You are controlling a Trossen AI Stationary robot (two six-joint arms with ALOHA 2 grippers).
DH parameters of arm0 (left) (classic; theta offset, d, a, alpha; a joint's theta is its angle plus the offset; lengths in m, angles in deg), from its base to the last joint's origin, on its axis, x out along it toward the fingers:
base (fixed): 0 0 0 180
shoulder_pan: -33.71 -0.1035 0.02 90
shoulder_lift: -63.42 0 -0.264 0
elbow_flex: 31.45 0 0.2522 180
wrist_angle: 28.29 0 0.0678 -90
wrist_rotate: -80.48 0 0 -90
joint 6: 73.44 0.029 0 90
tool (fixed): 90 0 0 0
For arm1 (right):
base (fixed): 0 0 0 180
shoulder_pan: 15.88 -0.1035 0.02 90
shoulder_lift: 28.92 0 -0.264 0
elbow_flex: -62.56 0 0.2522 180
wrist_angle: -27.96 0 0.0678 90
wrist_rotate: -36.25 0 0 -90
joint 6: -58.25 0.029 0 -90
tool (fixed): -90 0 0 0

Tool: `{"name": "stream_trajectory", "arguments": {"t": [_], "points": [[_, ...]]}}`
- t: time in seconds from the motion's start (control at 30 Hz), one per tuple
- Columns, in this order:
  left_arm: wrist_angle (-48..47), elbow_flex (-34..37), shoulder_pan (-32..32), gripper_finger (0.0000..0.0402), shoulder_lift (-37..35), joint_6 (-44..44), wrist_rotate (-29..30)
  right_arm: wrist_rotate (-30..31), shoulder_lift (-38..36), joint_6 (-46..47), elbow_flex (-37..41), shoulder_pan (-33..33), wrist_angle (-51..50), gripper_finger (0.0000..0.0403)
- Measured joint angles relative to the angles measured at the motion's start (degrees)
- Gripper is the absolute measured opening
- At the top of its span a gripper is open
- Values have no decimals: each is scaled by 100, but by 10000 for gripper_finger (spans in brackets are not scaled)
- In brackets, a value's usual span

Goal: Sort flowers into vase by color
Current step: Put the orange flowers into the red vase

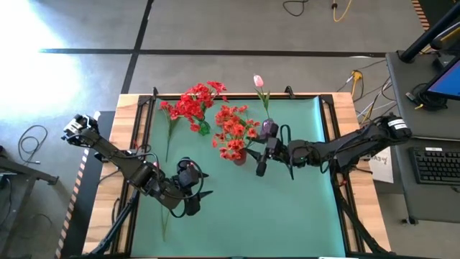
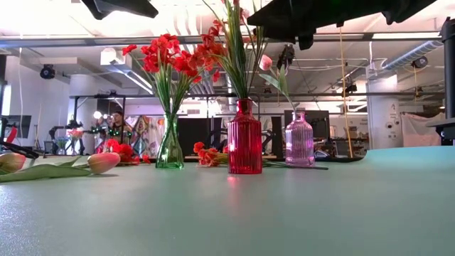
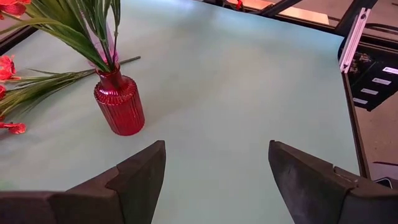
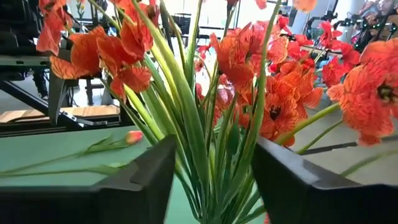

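Observation:
Three ribbed glass vases stand mid-table. A green vase (image 1: 203,129) holds red blossoms (image 2: 165,53). A red vase (image 1: 240,155) holds orange-red blossoms (image 1: 233,129). A pink vase (image 2: 299,140) holds one pink tulip (image 1: 258,81). Pink tulip buds (image 2: 103,162) lie on the mat on their sides. My right gripper (image 1: 262,164) is open beside the red vase; in the right wrist view its fingers (image 4: 149,177) frame that vase's green stems (image 4: 205,143) without visible touch. My left gripper (image 3: 214,168) is open above bare mat, toward the near edge from the red vase (image 3: 119,102).
A loose red flower (image 1: 167,115) lies near the mat's far left. Another thin stem (image 1: 164,223) lies by the left arm. More loose red blossoms (image 2: 206,153) lie beside the vases. Bare green mat (image 1: 287,216) stretches toward the near and right edges.

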Motion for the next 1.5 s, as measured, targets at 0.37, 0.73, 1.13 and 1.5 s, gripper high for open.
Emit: {"name": "stream_trajectory", "arguments": {"t": [0.37,0.73,1.13,1.5], "points": [[-2,0,2,272,0,0,2,-1,59,51,0,32,-9,15],[-42,0,1,272,0,0,2,-11,63,363,0,179,-294,13],[-84,0,2,272,0,0,4,-15,68,543,0,177,-592,13],[-87,0,1,272,0,0,4,-181,24,608,0,162,-605,75]]}}
